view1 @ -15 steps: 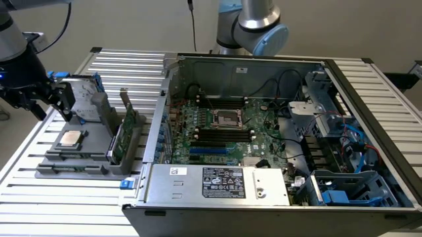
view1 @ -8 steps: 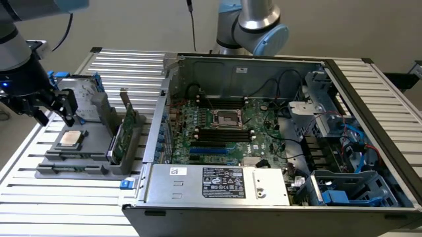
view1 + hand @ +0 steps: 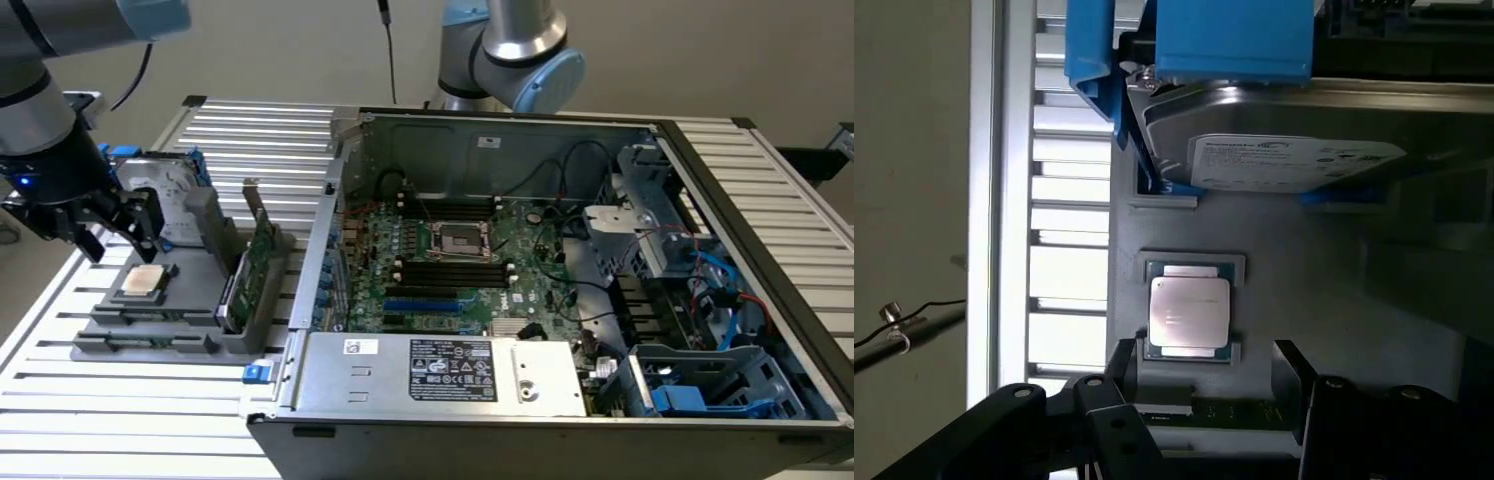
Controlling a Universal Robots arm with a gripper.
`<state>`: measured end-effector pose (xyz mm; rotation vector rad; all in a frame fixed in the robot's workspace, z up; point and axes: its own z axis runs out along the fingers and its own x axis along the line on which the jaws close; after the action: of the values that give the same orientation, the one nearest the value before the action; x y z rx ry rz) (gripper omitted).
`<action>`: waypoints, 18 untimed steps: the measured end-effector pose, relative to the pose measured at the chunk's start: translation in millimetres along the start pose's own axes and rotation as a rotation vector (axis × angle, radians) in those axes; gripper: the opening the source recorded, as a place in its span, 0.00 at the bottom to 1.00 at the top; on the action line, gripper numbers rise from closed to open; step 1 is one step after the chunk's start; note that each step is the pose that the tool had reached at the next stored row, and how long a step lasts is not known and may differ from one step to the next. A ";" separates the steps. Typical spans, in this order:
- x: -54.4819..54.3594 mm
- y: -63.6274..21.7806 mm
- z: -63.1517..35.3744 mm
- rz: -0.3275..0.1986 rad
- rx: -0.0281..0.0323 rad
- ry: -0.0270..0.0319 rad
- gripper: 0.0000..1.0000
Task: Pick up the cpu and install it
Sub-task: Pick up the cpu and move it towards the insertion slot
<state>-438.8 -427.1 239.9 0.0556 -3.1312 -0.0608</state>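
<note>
1. The gripper (image 3: 118,235) hangs over the slatted table's (image 3: 80,400) edge on the exterior view's left, jaws spread wide and gripping nothing. In the wrist view its black, angular fingers (image 3: 1119,365) flank the chip without touching it.
2. The cpu (image 3: 144,280) lies flat in a square recess of the grey holder (image 3: 160,335), near that holder's edge on the exterior view's left. It is a small square chip with a smooth brushed-metal lid and a dark green rim.
3. Risk one: that lid looks slick and the chip thin. Jaws closing off-centre could catch the recess lip, or tilt the chip and let it slip out.
4. Just beyond it the hard drive (image 3: 154,190) stands upright in its blue bracket (image 3: 1224,40), shiny and hard-edged. A finger drifting that way may knock it.
5. Further right, along the holder's far edge, stands the green circuit card (image 3: 254,270), thin and on end. A careless sweep towards the case could clip it.
6. Inside the open case (image 3: 534,125) the socket (image 3: 461,240) waits in the motherboard's middle, a square metal frame. A chip arriving rotated or tilted would likely jam there or damage the contacts.
</note>
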 end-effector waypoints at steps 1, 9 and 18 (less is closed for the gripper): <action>-0.1 -0.1 0.9 -0.003 -0.0002 0.0032 0.65; -2.6 -0.4 6.8 -0.018 -0.0047 0.0262 0.65; -6.9 -1.1 21.4 -0.033 -0.0048 0.0344 0.65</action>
<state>-432.0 -427.2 218.5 0.1075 -3.0959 -0.0670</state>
